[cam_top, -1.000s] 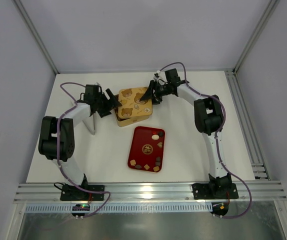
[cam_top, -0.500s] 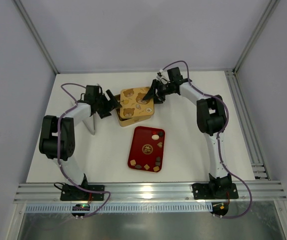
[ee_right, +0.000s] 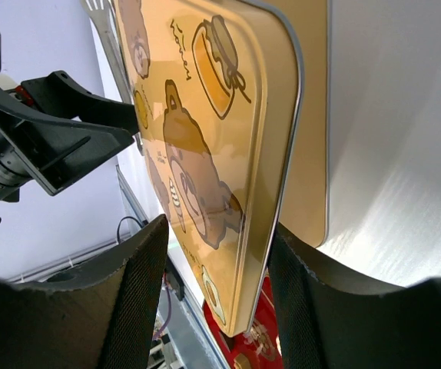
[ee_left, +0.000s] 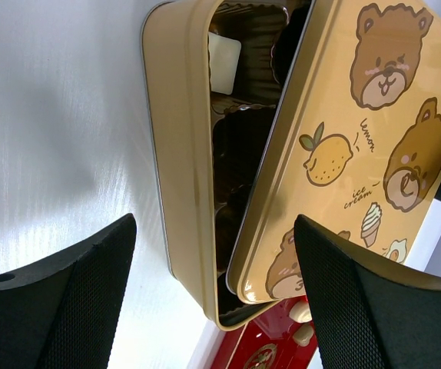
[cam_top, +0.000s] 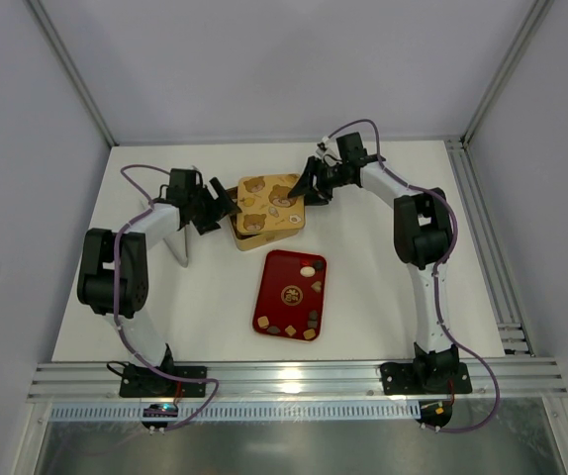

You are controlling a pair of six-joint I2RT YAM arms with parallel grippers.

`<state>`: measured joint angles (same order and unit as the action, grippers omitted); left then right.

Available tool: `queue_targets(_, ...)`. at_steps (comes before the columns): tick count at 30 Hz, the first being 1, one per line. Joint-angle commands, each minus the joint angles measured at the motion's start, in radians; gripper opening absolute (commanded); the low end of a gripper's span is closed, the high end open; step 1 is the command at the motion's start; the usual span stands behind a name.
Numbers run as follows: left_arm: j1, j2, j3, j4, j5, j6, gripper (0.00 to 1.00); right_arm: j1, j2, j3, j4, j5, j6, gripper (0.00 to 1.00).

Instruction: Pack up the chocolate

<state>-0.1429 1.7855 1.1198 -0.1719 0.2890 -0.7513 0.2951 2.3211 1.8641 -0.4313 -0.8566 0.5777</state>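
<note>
Several chocolate pieces (cam_top: 308,270), dark, tan and cream, lie on the red tray (cam_top: 267,297). More pieces sit inside the gold box (cam_top: 264,236); a cream square (ee_left: 223,52) shows through the gap. The bear-printed lid (cam_top: 269,201) lies askew over the box, leaving its left strip uncovered. My right gripper (cam_top: 302,188) is part open at the lid's right edge (ee_right: 282,154), which stands between its fingers (ee_right: 219,231). At the box's left end my left gripper (cam_top: 227,203) is open. Its fingers straddle the box corner (ee_left: 214,223), apart from the wall.
The red tray lies in front of the box, near the table's middle. A pair of metal tongs lies by the left arm. Aluminium rails run along the right (cam_top: 482,247) and near (cam_top: 294,376) edges. White walls enclose the table.
My right gripper has drawn back to the right with the lid, which has slid a little rightward over the box. The left arm has stayed put.
</note>
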Motion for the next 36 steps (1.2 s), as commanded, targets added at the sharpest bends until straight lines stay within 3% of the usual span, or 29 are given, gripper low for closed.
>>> queue_targets(1, -0.003, 0.003, 0.020, 0.009, 0.015, 0.013, 0.81, -0.002, -0.054, 0.029, -0.029, 0.037, -0.029, 0.56)
queue_targets(36, -0.006, 0.066, 0.098, -0.001, 0.038, 0.007, 0.81, 0.062, 0.095, 0.288, -0.237, 0.243, -0.133, 0.55)
